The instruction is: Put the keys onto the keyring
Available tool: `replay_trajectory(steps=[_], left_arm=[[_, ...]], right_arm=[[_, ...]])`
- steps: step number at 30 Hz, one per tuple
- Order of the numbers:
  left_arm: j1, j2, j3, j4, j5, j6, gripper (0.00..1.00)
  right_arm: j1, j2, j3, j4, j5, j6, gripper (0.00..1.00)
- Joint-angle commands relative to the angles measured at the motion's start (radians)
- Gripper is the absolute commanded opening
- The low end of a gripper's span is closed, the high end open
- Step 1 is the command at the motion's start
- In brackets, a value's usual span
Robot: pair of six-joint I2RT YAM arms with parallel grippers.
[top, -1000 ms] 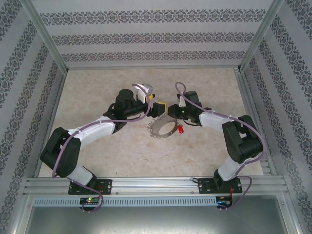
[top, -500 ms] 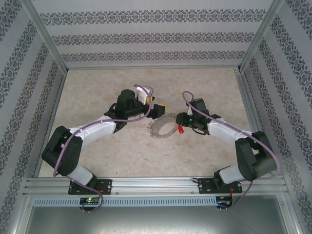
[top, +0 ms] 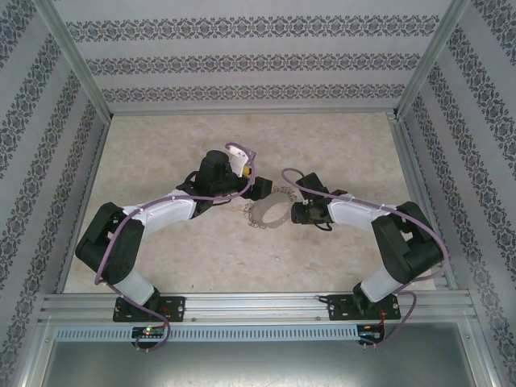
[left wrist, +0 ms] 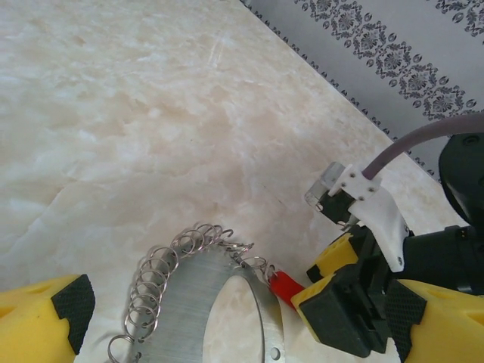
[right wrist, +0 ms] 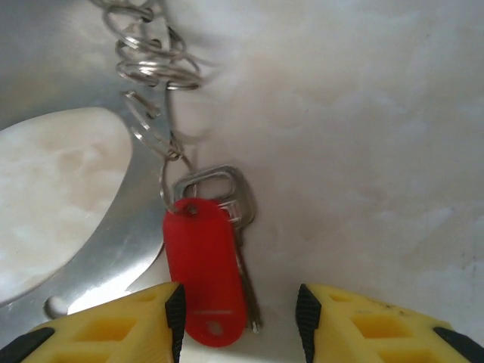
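- Marble-look bench inside patterned walls; both arms meet mid-bench at the keyring.
- Keyring: lies flat on the bench, grey metal band with wire loops along its edge.
- Key: flat on the bench, just beside the ring's outer edge on the right arm's side. Top of its head touches one wire loop. I cannot tell whether it is threaded through.
- Right end effector: open, nothing gripped. Red tag sits in the gap between the pads, closer to the ring-side pad.
- Key's long axis runs roughly along the right end effector's approach line: head end at the loops, other end pointing back into the gap. Silver blade peeks out on the side away from the ring.
- Left end effector: open, fingers spread wide well above the ring's far portion, not clamping it.
- Right arm is clearly the nearer one to the key; left is held above the ring.
- Judgement: next move is right closing on the red tag. Risk: the ring-side pad catches the band or a loop, since they're nearly touching.
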Motion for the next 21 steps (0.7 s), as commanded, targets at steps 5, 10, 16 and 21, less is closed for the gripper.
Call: replay_trajectory(steps=[5, 10, 16, 21], left_arm=[[0.002, -0.015, -0.013, -0.005, -0.018, 0.0, 1.0], [0.003, -0.032, -0.022, -0.013, -0.032, 0.013, 1.0], [0.001, -0.06, -0.032, -0.034, -0.04, 0.04, 1.0], [0.002, -0.075, -0.037, -0.04, -0.05, 0.052, 1.0]], right_arm=[[-0.014, 0.095, 0.075, -0.03, 0.091, -0.025, 0.47], [-0.067, 0.11, 0.105, -0.025, 0.049, 0.012, 0.46], [-0.104, 0.139, 0.183, -0.098, 0.016, 0.028, 0.45], [-0.143, 0.168, 0.242, -0.133, 0.023, 0.072, 0.46]])
